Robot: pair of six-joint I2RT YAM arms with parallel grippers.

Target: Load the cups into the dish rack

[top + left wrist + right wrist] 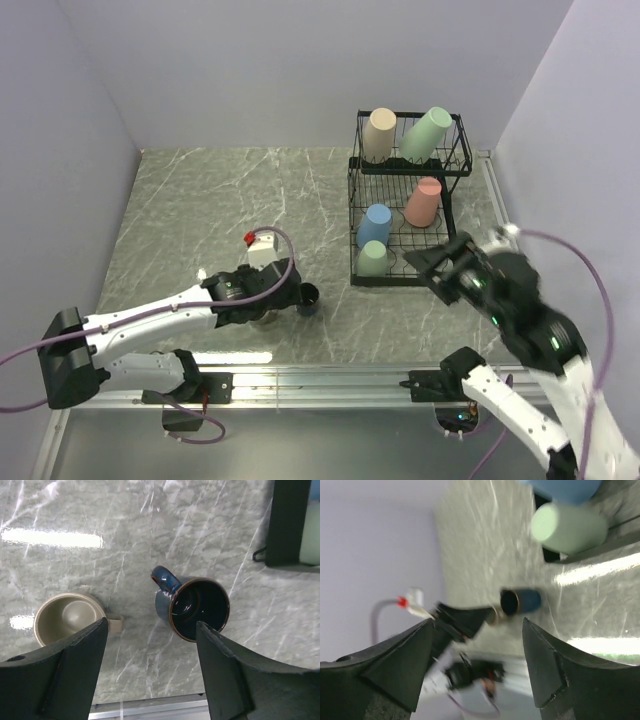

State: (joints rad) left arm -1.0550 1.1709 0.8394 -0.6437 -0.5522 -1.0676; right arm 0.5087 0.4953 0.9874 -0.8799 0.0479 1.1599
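- Hovering low over the table [200,200], left gripper [150,630] stands spread wide, grasping nothing.
- Tan mug [67,617] sits upright at that gripper's 9 o'clock in the wrist view.
- Navy mug [197,607] stands at tan mug's 3 o'clock, with its handle at 10 o'clock.
- Rack [353,225], at navy mug's 2 o'clock from above, holds five tumblers [424,201].
- Right gripper [479,630], spread and empty, is at rack's 5 o'clock.

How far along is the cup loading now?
Done: five tall matte tumblers, beige, upper pale green, salmon-pink, blue and lower pale green, sit in the black wire dish rack. In hand: nothing; the open left gripper hangs over what is left: the small olive-tan mug and dark navy mug.
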